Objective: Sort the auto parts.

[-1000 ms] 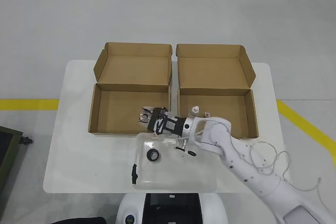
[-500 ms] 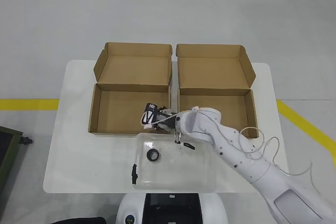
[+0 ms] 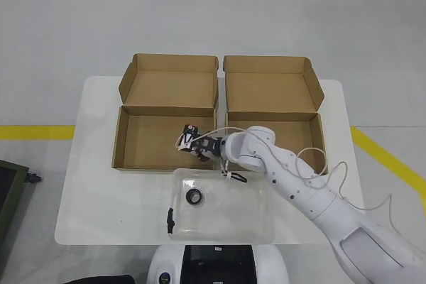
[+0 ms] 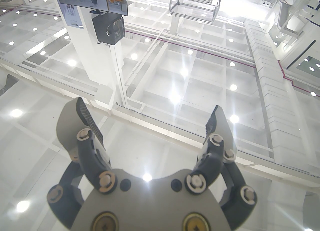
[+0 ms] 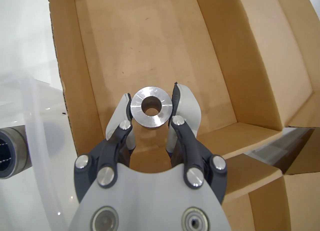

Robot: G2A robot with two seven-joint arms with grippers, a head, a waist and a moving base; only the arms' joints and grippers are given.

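Your right gripper [image 5: 152, 99] clamped a metal bushing [image 5: 161, 115] over the left cardboard box [image 5: 150, 29]; your left gripper [image 4: 148, 106] gaped open.

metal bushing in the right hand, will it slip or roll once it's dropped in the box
The metal bushing looks solid and thick-walled, so probably rigid and heavy for its size. Its smooth machined surface may slip, though the right hand pinches its round sides. On the cardboard box floor it could roll if it lands sideways.
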